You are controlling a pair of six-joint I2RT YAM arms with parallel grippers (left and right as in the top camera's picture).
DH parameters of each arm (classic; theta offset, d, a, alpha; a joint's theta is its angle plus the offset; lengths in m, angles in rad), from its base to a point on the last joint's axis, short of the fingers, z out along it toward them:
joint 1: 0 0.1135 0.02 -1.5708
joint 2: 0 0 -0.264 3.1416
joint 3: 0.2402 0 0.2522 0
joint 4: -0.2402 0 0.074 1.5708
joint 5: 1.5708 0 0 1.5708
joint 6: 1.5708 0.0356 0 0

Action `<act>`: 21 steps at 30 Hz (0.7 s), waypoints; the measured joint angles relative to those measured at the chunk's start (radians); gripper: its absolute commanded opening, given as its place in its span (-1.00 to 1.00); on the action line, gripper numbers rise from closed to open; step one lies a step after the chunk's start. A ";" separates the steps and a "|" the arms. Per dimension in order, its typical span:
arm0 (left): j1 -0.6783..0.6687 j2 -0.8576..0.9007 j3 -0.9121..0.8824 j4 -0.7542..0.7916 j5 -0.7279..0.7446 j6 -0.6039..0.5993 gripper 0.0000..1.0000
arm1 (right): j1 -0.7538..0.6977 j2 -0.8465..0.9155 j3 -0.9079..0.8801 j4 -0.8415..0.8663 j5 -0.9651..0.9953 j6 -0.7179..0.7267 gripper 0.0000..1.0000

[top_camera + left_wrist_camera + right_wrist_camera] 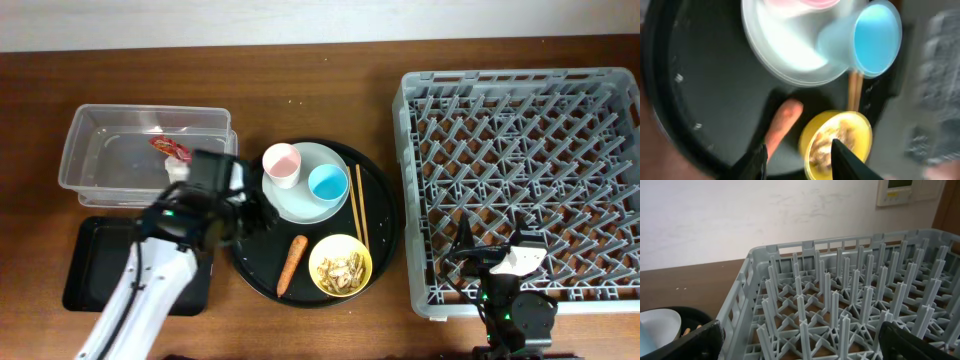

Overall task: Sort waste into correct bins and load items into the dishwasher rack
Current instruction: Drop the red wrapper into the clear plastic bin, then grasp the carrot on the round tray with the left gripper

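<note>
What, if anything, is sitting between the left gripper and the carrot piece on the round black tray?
Nothing visible. The left gripper is open above the round black tray, and the carrot piece lies bare just ahead of it. The yellow bowl sits close beside the carrot, off the path.

A brown wooden table (320, 90) is filling most of the overhead view. A big round black tray (384, 228) is sitting in the middle of it, between the left and right edges and closer to the near edge than the far one. In the left wrist view this tray is looking dark and blurry. Past the far edge of the table a pale strip (300, 20) is showing.

In the right wrist view a white wall (740, 220) is standing behind the table, and faint marks are showing on it. A small white wall panel (900, 191) with a little screen is hanging near the top right corner. A brown wooden strip (951, 210) is running down just beside it. A few tiny white specks (680, 288) are lying on the table near the wall.
</note>
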 measured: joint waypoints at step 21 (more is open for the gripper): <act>-0.293 0.324 -0.002 -0.001 -0.177 0.195 -0.06 | 0.000 0.000 0.000 0.000 0.000 0.000 0.96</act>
